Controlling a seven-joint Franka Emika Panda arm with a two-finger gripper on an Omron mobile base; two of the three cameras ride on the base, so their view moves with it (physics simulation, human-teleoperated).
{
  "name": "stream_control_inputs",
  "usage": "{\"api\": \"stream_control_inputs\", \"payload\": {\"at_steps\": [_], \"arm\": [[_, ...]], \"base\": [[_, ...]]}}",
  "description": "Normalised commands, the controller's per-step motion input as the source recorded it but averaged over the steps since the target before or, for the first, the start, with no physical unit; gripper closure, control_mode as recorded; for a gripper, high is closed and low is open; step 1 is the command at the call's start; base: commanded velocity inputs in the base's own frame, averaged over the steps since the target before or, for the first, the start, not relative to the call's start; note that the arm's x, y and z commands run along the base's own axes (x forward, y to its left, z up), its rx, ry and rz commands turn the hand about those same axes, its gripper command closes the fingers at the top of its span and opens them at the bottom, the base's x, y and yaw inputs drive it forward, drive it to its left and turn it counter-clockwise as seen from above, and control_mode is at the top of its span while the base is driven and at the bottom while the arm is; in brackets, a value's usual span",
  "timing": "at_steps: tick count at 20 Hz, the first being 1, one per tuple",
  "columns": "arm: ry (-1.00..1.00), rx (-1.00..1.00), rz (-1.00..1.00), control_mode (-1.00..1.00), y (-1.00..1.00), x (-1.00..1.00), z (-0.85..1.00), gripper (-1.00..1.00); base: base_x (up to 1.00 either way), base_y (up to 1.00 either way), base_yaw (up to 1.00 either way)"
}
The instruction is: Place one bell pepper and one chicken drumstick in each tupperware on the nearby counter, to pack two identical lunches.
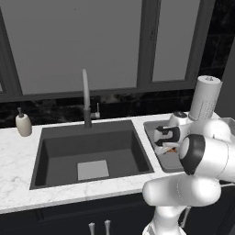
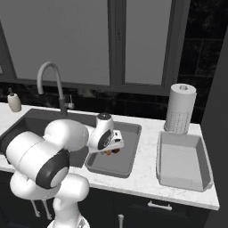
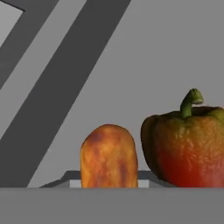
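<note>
Two grey shallow rectangular tubs are sitting on the white marble-look counter [image 2: 147,176]: one nearer the sink [image 2: 122,167] and one further right [image 2: 182,167]. One red bell pepper with a green stem [image 3: 186,146] and one browned chicken drumstick [image 3: 109,157] are showing side by side in the hand view. One dark sink basin [image 1: 92,151] is lying in the worktop, with one grey curved faucet [image 2: 49,80] rising behind it. One beige soap dispenser bottle [image 1: 23,124] is standing at the far left, and one white paper towel roll [image 2: 180,109] is standing upright at the back right. Two silver cabinet handles [image 1: 98,227] are showing below the counter edge.
</note>
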Motion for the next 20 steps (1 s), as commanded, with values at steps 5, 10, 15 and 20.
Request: {"api": "stream_control_inputs", "payload": {"at_steps": [5, 10, 15, 20], "arm": [[-0.03, 0.00, 0.00, -1.00, 0.00, -0.05, 0.11, -1.00], [-0.12, 0.00, 0.00, -1.00, 0.08, -0.15, 0.49, -1.00], [-0.14, 0.00, 0.00, -1.00, 0.32, -0.42, 0.86, -1.00], [-0.04, 0.00, -0.04, -1.00, 0.25, -0.64, 0.86, -1.00]], "base": [[0.00, 0.00, 0.00], [0.00, 0.00, 0.00], [0.00, 0.00, 0.00], [0.00, 0.00, 0.00]]}}
